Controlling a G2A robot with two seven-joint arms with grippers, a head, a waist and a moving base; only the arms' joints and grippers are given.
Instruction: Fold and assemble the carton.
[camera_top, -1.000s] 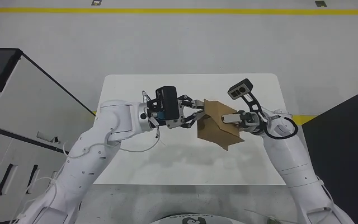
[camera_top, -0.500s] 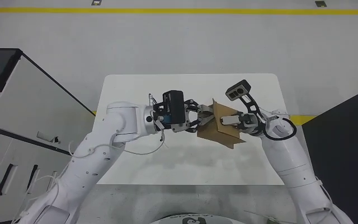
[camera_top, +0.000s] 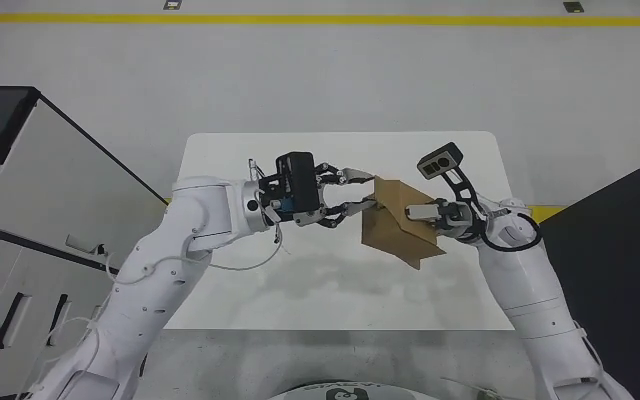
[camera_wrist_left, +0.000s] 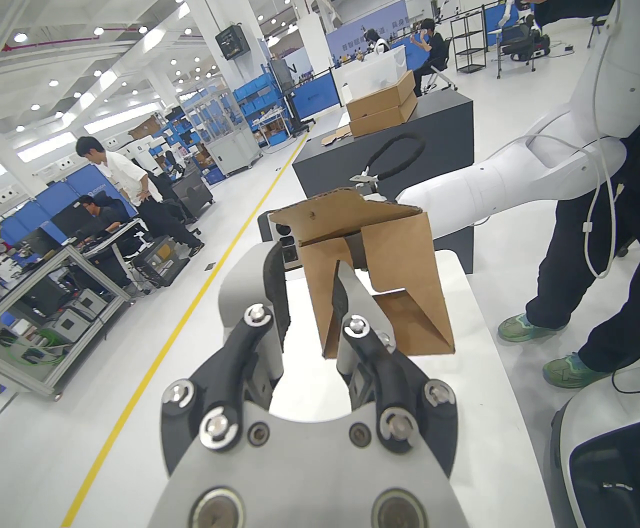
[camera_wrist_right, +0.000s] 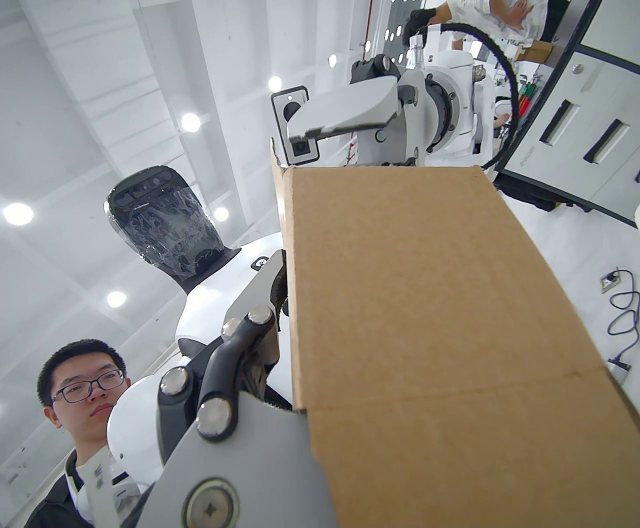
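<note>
A brown cardboard carton (camera_top: 400, 228), partly folded with open flaps, hangs above the white table's right half. My right gripper (camera_top: 414, 212) is shut on the carton's right wall; in the right wrist view one finger (camera_wrist_right: 260, 320) presses the carton (camera_wrist_right: 425, 325) and the other is hidden behind it. My left gripper (camera_top: 352, 192) stands open at the carton's left edge. In the left wrist view its gripper (camera_wrist_left: 307, 265) has the left panel of the carton (camera_wrist_left: 400, 260) between its spread fingers, and I cannot tell if they touch it.
The white table (camera_top: 250, 160) has bare surface to the left and front of the carton. A light grey cabinet (camera_top: 60, 150) stands off the left edge and a dark block (camera_top: 600, 240) off the right. A yellow floor line (camera_top: 300, 18) runs behind.
My left gripper pushed in against the carton, then drew back left with its fingers spread wider. The right arm and the carton shifted slightly to the right.
</note>
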